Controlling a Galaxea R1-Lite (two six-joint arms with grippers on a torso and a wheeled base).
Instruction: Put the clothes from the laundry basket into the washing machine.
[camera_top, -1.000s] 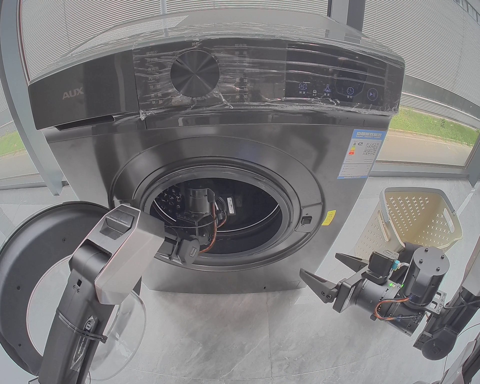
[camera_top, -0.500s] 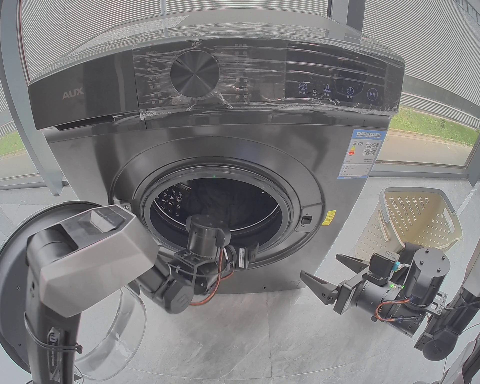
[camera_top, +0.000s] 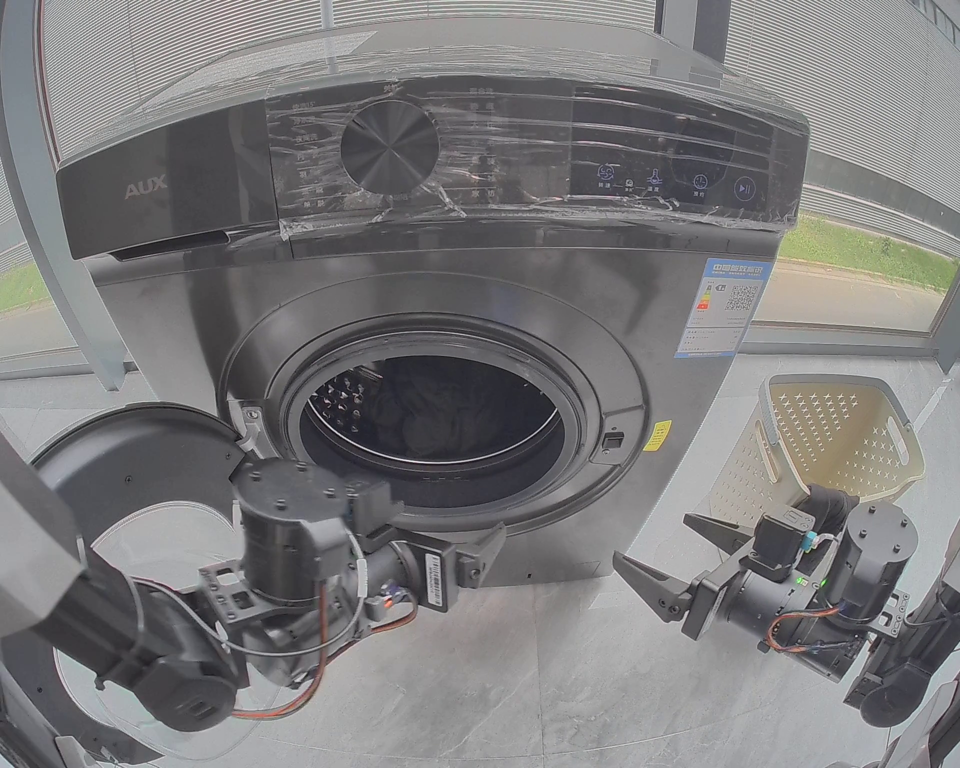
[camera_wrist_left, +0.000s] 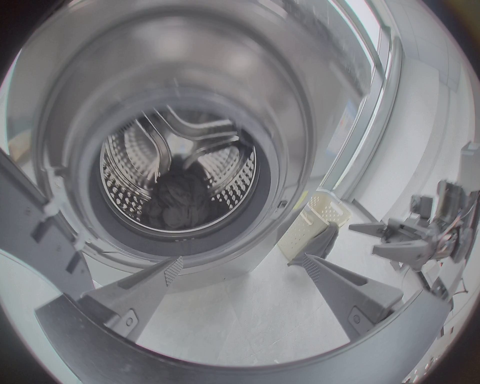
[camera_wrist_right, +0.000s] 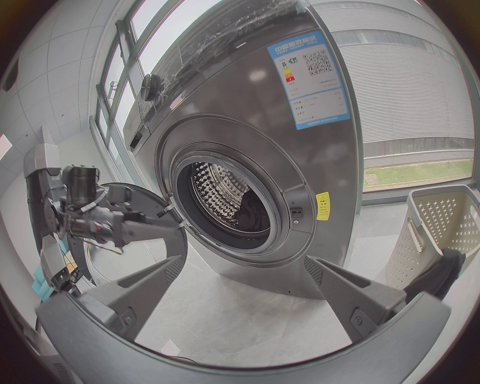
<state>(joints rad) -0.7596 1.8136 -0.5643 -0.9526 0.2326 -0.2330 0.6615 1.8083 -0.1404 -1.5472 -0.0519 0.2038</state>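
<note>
The washing machine (camera_top: 430, 270) stands with its door (camera_top: 130, 450) swung open to the left. A dark bundle of clothes (camera_top: 440, 410) lies in the drum, seen too as the clothes (camera_wrist_left: 177, 202) from the left wrist. My left gripper (camera_top: 480, 560) hangs open and empty just outside the opening, below its rim; the left gripper (camera_wrist_left: 241, 264) faces the drum. The cream laundry basket (camera_top: 840, 430) stands right of the machine, with a dark garment (camera_wrist_right: 440, 275) draped over its near edge. My right gripper (camera_top: 658, 542) is open and empty, low in front of the basket.
Bare grey tile floor (camera_top: 520, 680) lies between the two arms in front of the machine. The open door takes up the space on the left behind my left arm. Windows and a wall close off the area behind the machine and basket.
My left arm has pulled out of the drum, up and back toward me, with its gripper empty. Dark clothes now show inside the drum. The right arm shifted only slightly.
</note>
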